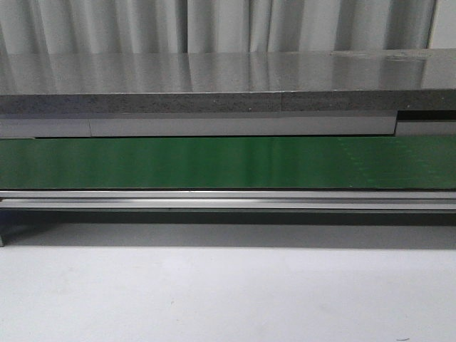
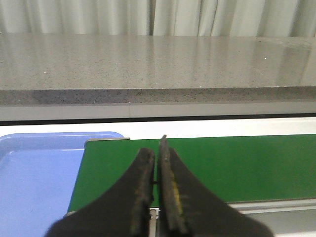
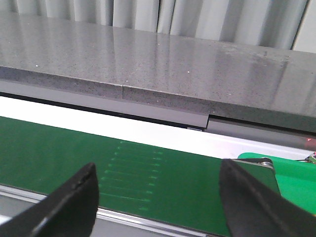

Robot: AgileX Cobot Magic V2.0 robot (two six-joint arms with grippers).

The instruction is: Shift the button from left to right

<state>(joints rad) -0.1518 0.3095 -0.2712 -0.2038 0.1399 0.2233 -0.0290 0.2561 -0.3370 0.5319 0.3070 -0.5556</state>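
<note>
Grey curtains behind, green belt (image 1: 228, 162) bare across the table (image 1: 228, 285), and the button is nowhere in view, so no bearing yet — left hand (image 2: 158, 170) clenched on nothing by the blue tray (image 2: 34, 173), right hand (image 3: 158, 190) spread wide.

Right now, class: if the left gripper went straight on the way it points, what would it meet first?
Probably the grey stone ledge; the shut left gripper would pass over the green conveyor belt, though depth is unclear.
</note>
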